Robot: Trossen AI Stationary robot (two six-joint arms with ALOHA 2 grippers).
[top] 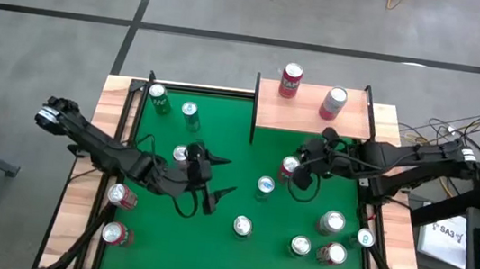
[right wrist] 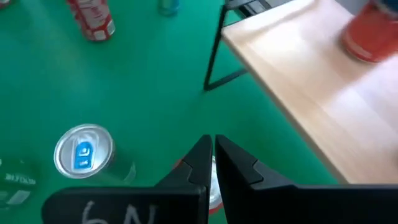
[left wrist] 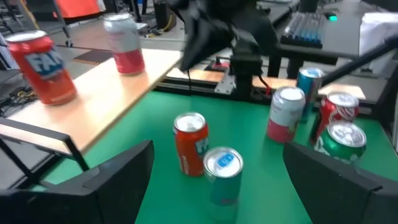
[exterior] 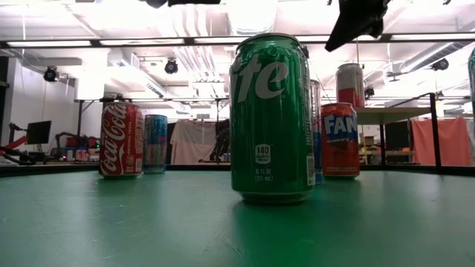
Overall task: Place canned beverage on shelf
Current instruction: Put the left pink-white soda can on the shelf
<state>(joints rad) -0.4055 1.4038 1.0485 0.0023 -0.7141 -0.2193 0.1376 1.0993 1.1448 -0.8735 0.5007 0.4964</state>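
The small light-wood shelf (top: 313, 116) on thin black posts stands at the green felt table's (top: 223, 128) 12 to 1 o'clock edge and already carries two cans, a red Fanta can (top: 290, 80) and a silver-and-red can (top: 333, 103), leaving bare board to the left. The right gripper (top: 302, 164), fingers pressed together and holding nothing, hovers directly over an orange-red can (top: 289, 167) that stands just off the shelf's front edge, near the table's centre. The left gripper (top: 222, 176), spread wide and empty, hangs at about 9 o'clock of that can, with a silver-topped can (top: 181, 154) close by its wrist. A drinks can like this is likely rigid if full, smooth and a little slippery, and prone to dent under hard squeezing; taking it around mid-body with the fingers on opposite sides looks safest. A blue-tabbed silver can (top: 265, 186) stands just at its 7 o'clock and could be knocked, and the shelf's black front post (right wrist: 213, 50) crowds the lift path.
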